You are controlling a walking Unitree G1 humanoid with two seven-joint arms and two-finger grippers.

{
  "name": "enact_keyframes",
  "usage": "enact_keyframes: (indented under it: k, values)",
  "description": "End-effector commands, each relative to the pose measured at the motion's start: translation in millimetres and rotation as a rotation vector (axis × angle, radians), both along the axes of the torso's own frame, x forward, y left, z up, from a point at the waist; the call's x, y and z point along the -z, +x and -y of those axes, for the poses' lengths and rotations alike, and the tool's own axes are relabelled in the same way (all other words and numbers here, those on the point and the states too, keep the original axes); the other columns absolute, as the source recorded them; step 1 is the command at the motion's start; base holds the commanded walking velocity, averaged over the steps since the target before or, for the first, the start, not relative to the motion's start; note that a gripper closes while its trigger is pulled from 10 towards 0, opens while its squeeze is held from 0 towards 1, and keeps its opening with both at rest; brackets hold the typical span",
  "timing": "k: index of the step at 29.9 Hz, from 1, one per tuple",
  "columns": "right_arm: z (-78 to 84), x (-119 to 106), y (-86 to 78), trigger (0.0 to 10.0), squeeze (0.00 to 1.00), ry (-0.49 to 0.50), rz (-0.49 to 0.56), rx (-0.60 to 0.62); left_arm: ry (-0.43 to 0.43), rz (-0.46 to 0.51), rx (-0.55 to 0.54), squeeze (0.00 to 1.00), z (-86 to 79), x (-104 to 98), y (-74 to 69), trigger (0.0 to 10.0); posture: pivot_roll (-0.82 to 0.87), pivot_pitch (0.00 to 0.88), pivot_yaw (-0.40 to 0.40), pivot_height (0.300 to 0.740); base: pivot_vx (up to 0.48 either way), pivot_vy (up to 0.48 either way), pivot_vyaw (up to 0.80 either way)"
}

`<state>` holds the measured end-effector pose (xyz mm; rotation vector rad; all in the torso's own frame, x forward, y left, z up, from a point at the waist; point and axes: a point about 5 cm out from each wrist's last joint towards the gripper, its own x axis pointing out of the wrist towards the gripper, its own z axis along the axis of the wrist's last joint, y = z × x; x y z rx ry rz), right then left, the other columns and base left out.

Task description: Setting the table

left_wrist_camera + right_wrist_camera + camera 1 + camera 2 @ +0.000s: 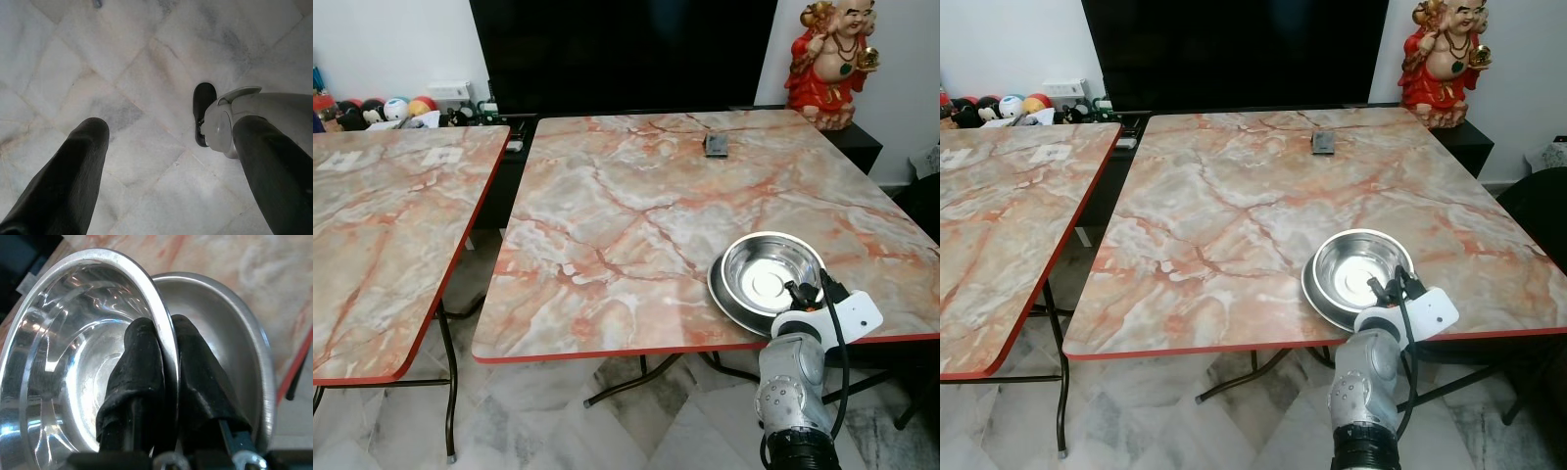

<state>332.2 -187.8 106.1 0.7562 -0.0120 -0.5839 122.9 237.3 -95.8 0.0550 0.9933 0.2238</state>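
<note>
bowl (73, 357) rim between right gripper (166, 362) fingers (139, 367)

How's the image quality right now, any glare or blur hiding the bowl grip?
Eye views: sharp, evenly lit; mild window glare inside the steel bowl only. Right wrist view: bright reflections streak the bowl, yet the right hand pinching its rim reads clearly; the plate beneath looks slightly soft. Left wrist view: left hand over marble floor, fingers blurred by closeness.
</note>
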Motion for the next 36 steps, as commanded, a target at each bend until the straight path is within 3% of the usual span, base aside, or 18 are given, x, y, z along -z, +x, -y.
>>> enact_keyframes:
  k: [1, 5, 6, 8, 9, 13, 14, 15, 16, 21, 22, 23, 24, 25, 36]
  values:
    - [0.6, 5, -3.6, 10.0, 0.0, 0.012, -0.027, 0.014, 0.008, -0.025, -0.015, 0.0, -4.4, 1, -5.6, 10.0, 0.04, 0.057, 0.026, 0.74, 0.0, 0.0, 0.0]
    - [1.0, 9, -6.1, 10.0, 0.0, 0.016, -0.053, 0.022, 0.008, -0.025, -0.014, 0.0, -4.3, 1, -5.6, 10.0, 0.04, 0.057, 0.026, 0.74, 0.0, 0.0, 0.0]
    - [0.8, 9, -6.1, 10.0, 0.07, 0.014, -0.052, 0.019, 0.008, -0.025, -0.014, 0.0, -4.3, 1, -5.6, 10.0, 0.04, 0.058, 0.026, 0.74, 0.0, 0.0, 0.0]
    - [0.7, 9, -6.0, 10.0, 0.09, 0.012, -0.049, 0.017, 0.008, -0.025, -0.014, 0.0, -4.3, 1, -5.6, 10.0, 0.04, 0.059, 0.025, 0.74, 0.0, 0.0, 0.0]
    - [0.5, 8, -5.8, 10.0, 0.36, 0.011, -0.047, 0.015, 0.008, -0.026, -0.013, 0.0, -4.3, 1, -5.7, 10.0, 0.04, 0.06, 0.025, 0.74, 0.0, 0.0, 0.0]
    - [0.0, 8, -4.7, 10.0, 0.32, 0.01, -0.046, 0.01, 0.008, -0.026, -0.014, 0.0, -4.3, 1, -6.0, 10.0, 0.04, 0.059, 0.025, 0.74, 0.0, 0.0, 0.0]
    - [-0.1, 7, -3.8, 10.0, 0.1, 0.008, -0.044, 0.008, 0.008, -0.026, -0.013, 0.0, -4.2, 1, -6.1, 10.0, 0.04, 0.059, 0.025, 0.74, 0.0, 0.0, 0.0]
    - [-0.1, 7, -3.8, 10.0, 0.1, 0.008, -0.044, 0.008, 0.008, -0.026, -0.013, 0.0, -4.2, 1, -6.1, 10.0, 0.04, 0.059, 0.025, 0.74, 0.0, 0.0, 0.0]
    - [-0.2, 6, -2.8, 10.0, 0.0, 0.005, -0.04, 0.005, 0.008, -0.027, -0.014, 0.0, -4.3, 1, -6.2, 10.0, 0.04, 0.059, 0.025, 0.74, 0.0, 0.0, 0.0]
    - [0.0, 2, -0.3, 10.0, 0.0, -0.001, -0.025, 0.003, 0.008, -0.027, -0.013, 0.0, -4.4, 1, -6.4, 10.0, 0.04, 0.059, 0.027, 0.74, 0.0, 0.0, 0.0]
    - [1.0, 0, 1.2, 10.0, 0.02, -0.001, -0.014, 0.008, 0.009, -0.027, -0.013, 0.0, -4.4, 1, -6.3, 10.0, 0.04, 0.057, 0.027, 0.74, 0.0, 0.0, 0.0]
    - [1.5, -2, 1.9, 10.0, 0.34, -0.002, -0.01, 0.009, 0.008, -0.027, -0.013, 0.0, -4.4, 1, -6.3, 10.0, 0.04, 0.057, 0.027, 0.74, 0.0, 0.0, 0.0]
    - [1.7, -2, 2.4, 10.0, 0.34, -0.002, -0.008, 0.009, 0.008, -0.026, -0.013, 0.0, -4.4, 1, -6.3, 10.0, 0.04, 0.057, 0.027, 0.74, 0.0, 0.0, 0.0]
    - [1.9, -3, 2.8, 10.0, 0.48, -0.003, -0.007, 0.009, 0.008, -0.026, -0.013, 0.0, -4.4, 1, -6.3, 10.0, 0.04, 0.057, 0.027, 0.74, 0.0, 0.0, 0.0]
    - [1.3, 0, 2.3, 10.0, 0.47, 0.0, -0.018, 0.007, 0.007, -0.028, -0.011, 0.0, -4.5, 1, -6.2, 10.0, 0.04, 0.057, 0.03, 0.74, 0.0, 0.0, 0.0]
